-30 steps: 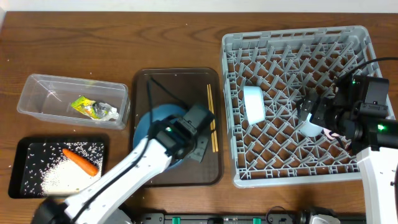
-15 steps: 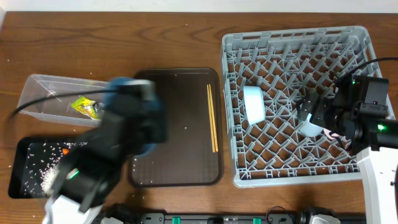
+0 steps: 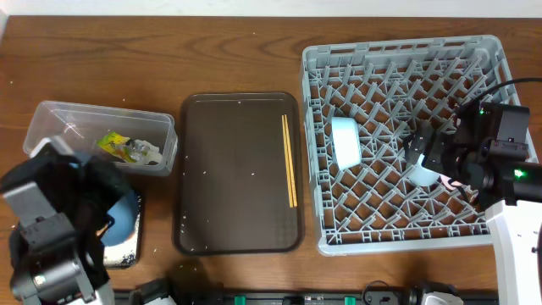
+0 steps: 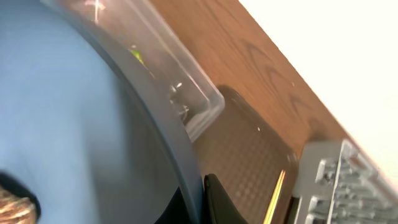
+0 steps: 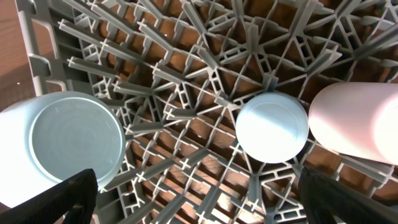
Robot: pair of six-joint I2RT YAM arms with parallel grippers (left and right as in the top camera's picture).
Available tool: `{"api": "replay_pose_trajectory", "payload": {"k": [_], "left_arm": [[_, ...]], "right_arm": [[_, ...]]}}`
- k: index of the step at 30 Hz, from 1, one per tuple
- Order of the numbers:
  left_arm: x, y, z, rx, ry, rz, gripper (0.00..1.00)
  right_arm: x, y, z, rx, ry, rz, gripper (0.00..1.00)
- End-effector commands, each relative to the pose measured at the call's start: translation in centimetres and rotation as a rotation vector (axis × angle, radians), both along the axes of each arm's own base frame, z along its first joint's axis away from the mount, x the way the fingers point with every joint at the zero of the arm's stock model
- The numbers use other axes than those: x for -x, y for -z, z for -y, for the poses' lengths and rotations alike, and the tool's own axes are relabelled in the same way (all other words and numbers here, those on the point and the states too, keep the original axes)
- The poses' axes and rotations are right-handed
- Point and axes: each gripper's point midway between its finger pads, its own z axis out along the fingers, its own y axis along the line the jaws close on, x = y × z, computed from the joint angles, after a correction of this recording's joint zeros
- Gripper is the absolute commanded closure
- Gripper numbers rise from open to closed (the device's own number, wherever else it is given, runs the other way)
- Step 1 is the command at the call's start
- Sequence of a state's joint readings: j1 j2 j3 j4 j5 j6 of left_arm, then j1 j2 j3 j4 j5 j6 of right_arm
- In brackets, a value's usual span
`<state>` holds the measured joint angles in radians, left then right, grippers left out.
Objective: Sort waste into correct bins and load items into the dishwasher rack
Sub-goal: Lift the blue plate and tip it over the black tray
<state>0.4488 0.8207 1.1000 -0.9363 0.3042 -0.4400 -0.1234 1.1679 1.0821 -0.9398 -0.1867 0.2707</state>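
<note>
My left claw (image 4: 205, 200) pinches the plate (image 4: 74, 112) by its rim, over the black tray (image 3: 129, 252) at the surface's near-left corner. It looks stiff, glazed, probably slippery and breakable; a deep rim hold suits it.

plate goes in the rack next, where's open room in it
Bare in the dishwasher rack: the back rows behind the white bowl and the front rows along the near wall. Crowded: centre-right, where the light-blue cup and pink cup sit side by side under the right gripper.
</note>
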Motion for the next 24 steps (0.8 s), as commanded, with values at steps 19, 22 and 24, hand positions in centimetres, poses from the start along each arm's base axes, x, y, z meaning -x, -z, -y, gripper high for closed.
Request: {"api": "replay_pose_trajectory", "payload": {"k": [19, 22, 24], "left_arm": [[0.4, -0.8, -3.0, 0.282, 0.229, 0.465, 0.94], [0.4, -1.4, -2.7, 0.208, 0.295, 0.503, 0.94], [0.6, -1.6, -2.7, 0.228, 0.291, 0.520, 0.94]], "right_arm": [[0.2, -0.4, 0.1, -0.007, 0.009, -0.002, 0.02], [0.2, -0.4, 0.1, -0.007, 0.009, -0.003, 0.02], [0.2, -0.3, 0.1, -0.008, 0.009, -0.006, 0.02]]}}
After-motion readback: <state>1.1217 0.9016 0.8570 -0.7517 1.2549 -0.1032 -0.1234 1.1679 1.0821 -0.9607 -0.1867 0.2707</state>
